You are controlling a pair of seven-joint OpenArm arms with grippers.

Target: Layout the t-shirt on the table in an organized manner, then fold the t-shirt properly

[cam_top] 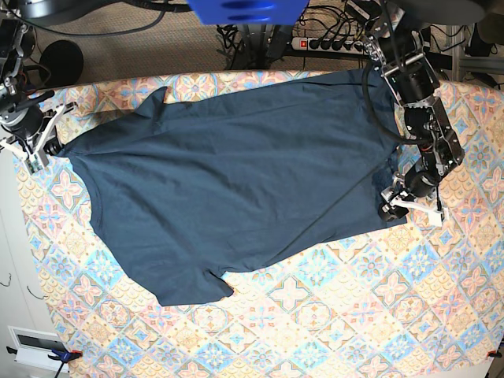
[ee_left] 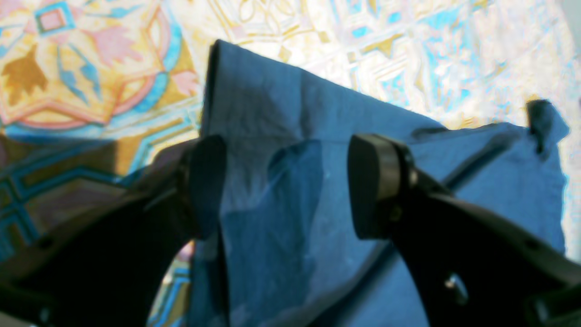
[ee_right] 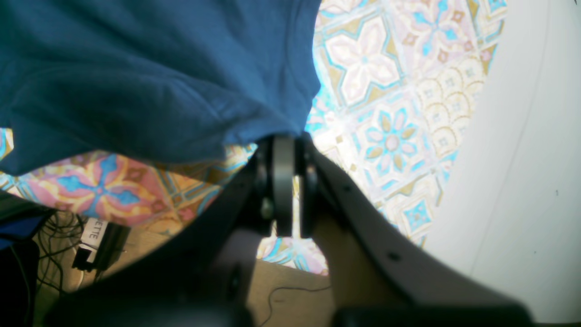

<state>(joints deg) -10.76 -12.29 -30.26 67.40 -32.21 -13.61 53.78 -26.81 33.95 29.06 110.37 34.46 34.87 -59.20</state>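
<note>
No containers in view. The t-shirt (cam_top: 228,181) lies spread on the surface (cam_top: 331,315), mostly flat, with one sleeve at the shirt's far edge and one at its near edge in the base view.

Right hand (ee_right: 287,152): jaws pressed together, pinching the shirt's edge at the surface's border; the cloth there is lifted off the surface, pattern showing under it. The pads are partly covered by cloth.

Left hand (ee_left: 286,181): jaws spread wide, straddling a corner of the shirt at the end opposite the right hand; cloth lies between the fingers (ee_left: 374,186) but neither visibly presses it. In the base view this hand is plainly visible.

Left wrist view is blurred; the surface beyond the shirt is washed out by glare.

Writing: a white tag (ee_right: 93,229) on a black box below the surface edge, only "ETTE" readable, rest cut off.
</note>
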